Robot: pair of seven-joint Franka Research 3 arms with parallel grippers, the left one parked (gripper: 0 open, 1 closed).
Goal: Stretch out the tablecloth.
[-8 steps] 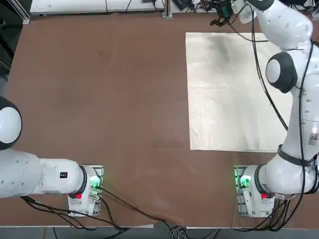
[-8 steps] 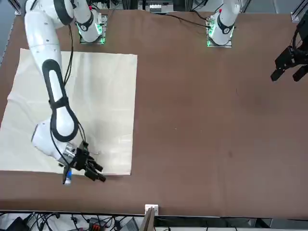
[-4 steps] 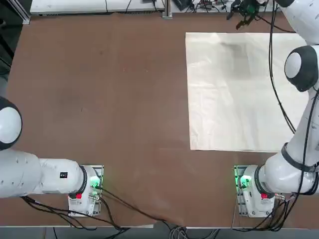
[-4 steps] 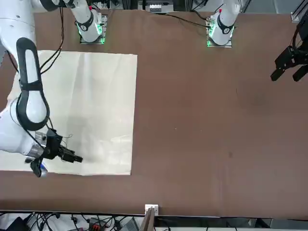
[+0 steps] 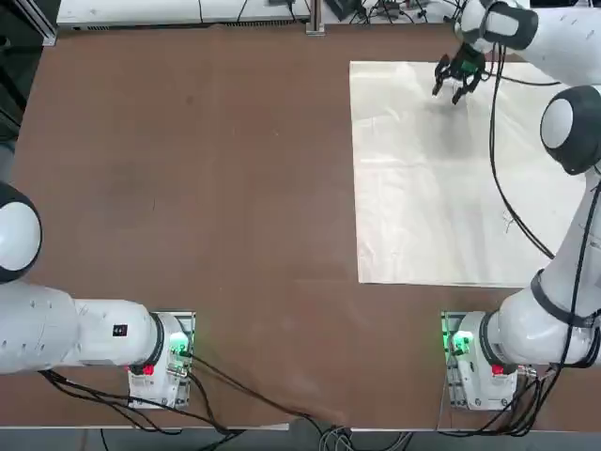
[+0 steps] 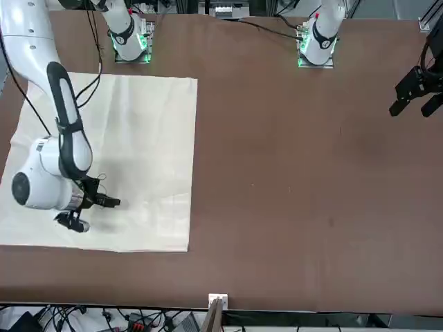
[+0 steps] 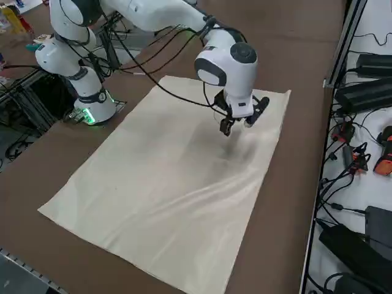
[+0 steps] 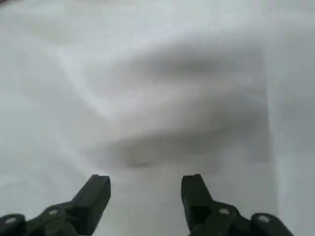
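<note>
Tablecloth (image 5: 451, 178) lies nearly flat on bench (image 5: 216, 169) ahead of right base — right tool (image 5: 454, 77) hovers over its far part, fingers apart, empty. Next: probably smoothing the remaining wrinkles.

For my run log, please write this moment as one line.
right pincer: open, empty, above far part of tablecloth | tablecloth: spread flat on table, light wrinkles | grasp: none

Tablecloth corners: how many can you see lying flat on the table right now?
3, in the right side view of the tablecloth: far corner by the arm's base, far-right corner beyond the open right gripper, near-left corner. None looks folded.
</note>
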